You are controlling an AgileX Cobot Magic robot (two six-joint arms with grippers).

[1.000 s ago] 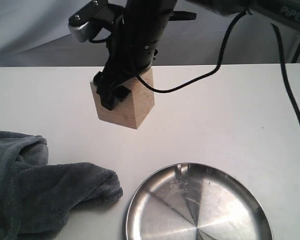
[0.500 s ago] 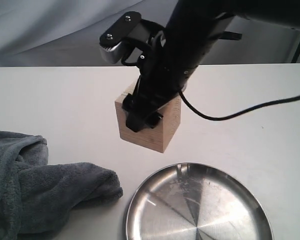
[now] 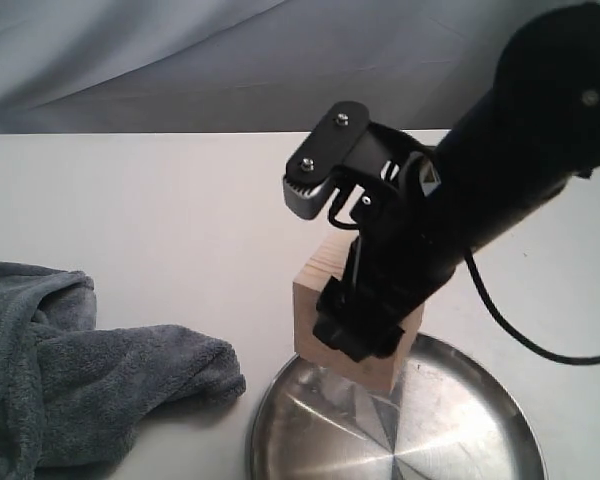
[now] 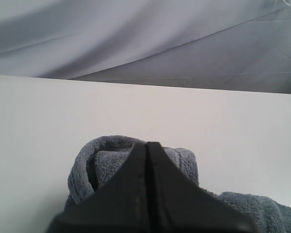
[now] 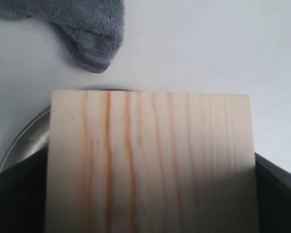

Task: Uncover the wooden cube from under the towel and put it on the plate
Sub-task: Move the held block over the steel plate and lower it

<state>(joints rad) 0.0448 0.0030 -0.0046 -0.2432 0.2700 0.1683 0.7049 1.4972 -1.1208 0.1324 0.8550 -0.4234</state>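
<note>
My right gripper (image 3: 365,325) is shut on the wooden cube (image 3: 315,300), a pale block with orange grain lines, gripped across its full width. The cube hangs well above the far-left part of the steel plate (image 3: 460,430). In the right wrist view the cube (image 5: 150,160) fills the frame between dark fingers (image 5: 276,194), with the plate rim (image 5: 24,138) beside it. The grey-blue towel (image 3: 90,390) lies bunched at the front left, off the cube. My left gripper (image 4: 148,160) is shut, empty, well above the table.
The white table (image 3: 130,200) stretches behind and to the left of the plate. A grey cloth backdrop (image 3: 180,60) closes off the far edge. A black cable (image 3: 540,350) loops from the right arm over the table at the right.
The right gripper has carried the cube from the far middle of the table forward and to the right, towards the plate. The towel and the plate have not moved.
</note>
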